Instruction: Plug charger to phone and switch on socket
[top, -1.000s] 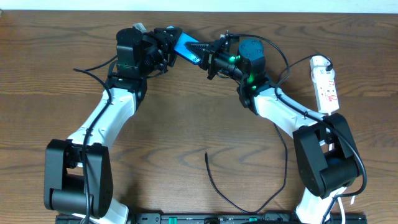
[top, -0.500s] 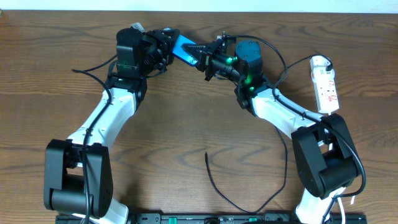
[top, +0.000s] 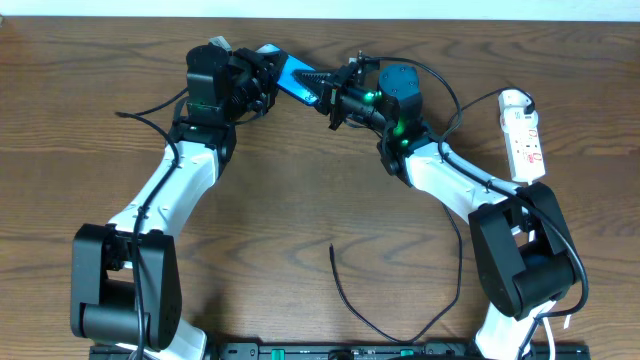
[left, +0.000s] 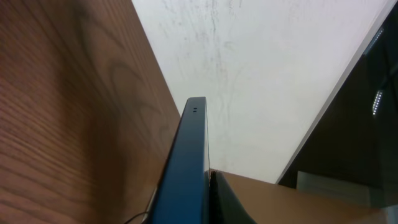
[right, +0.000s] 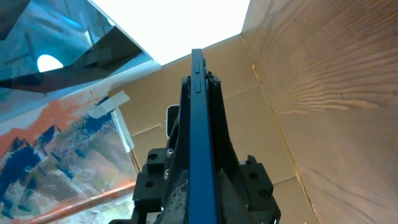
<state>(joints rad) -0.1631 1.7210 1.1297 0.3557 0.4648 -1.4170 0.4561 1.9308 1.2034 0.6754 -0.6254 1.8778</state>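
We see the phone lifted off the bench close to the far edge, about midway along it, and held between the two arms. Its blue back shows from above as a slanted strip, one end higher toward the left arm. The left fingers are pressed together on that end. In the left wrist view we look along the phone's thin dark edge, with one dark finger flat against its side. The right fingers pinch the opposite end. From the right wrist we again see the phone edge-on, standing up out of the black fingers that close on both faces.

The charger lies loose on the bench toward the near edge, between the two arm bases. Its thin black cable curves, and the free end points toward the far edge, well apart from the phone. We cannot make out the plug itself at this size.

The socket lies near the far right corner, running lengthwise along the right edge with its rounded end toward the far edge, just beside the right arm's elbow. We cannot tell how its switches stand
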